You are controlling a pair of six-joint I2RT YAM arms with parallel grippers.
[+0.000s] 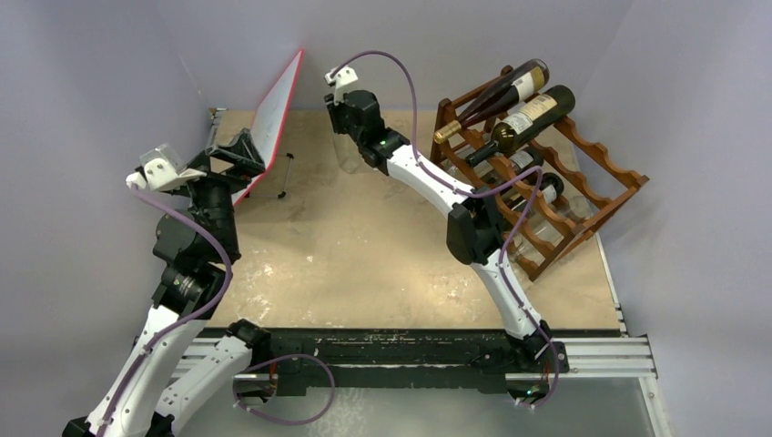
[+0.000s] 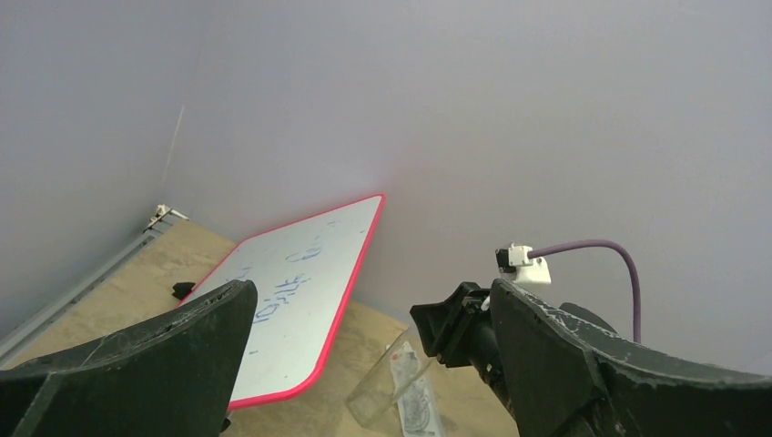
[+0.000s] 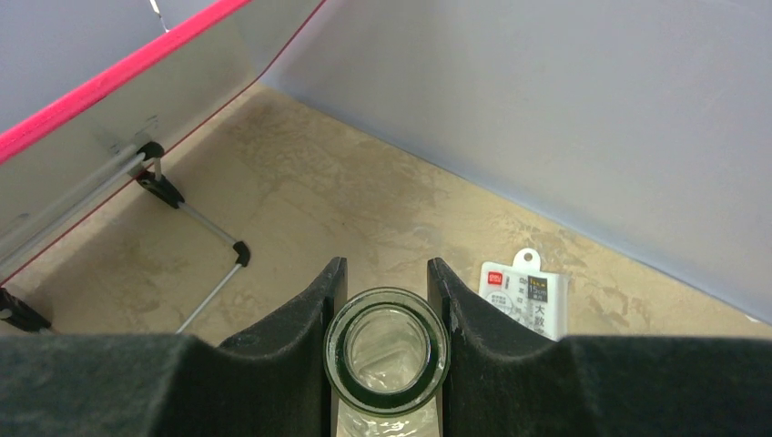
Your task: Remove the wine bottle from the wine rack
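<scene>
**Glass bottle out of the rack, held at the neck by the R pincer**

The bottle [image 3: 386, 350] is off the rack [image 1: 628, 182] and well apart from it. It is upright under the right pincer [image 3: 387, 270], at the far middle of the surface [image 1: 364, 264], near the whiteboard [image 1: 278, 109]. This pincer is clenched on the neck, just under the lip. If the base touches the surface or not, I cannot tell.

Handling, as I judge it: clear glass that looks empty, so prob. lighter than a full one. It is stiff and does not give under the fingers, but it is fragile and smooth, i.e. slippery. The neck is the good place to hold. It is narrow enough for the fingers, and the thicker lip ring is a stop vs. sliding down. The body seems too wide. Weak point: all the weight is below the grip, so a quick move can make it swing or tip.

The left pincer [image 2: 369, 364] is released, fingers wide apart, nothing btw. them.

Surface: a tan board, mottled w/ pale scuffs, and hard, so no cushion for glass. A small white packet [image 3: 523, 296] lies near the bottle. Room: pale grey walls [image 1: 410, 36] stand close on three sides. The rack is at the far right w/ other bottles [image 1: 533, 114] in it, the whiteboard at far left. Most bare space is in the middle.
</scene>
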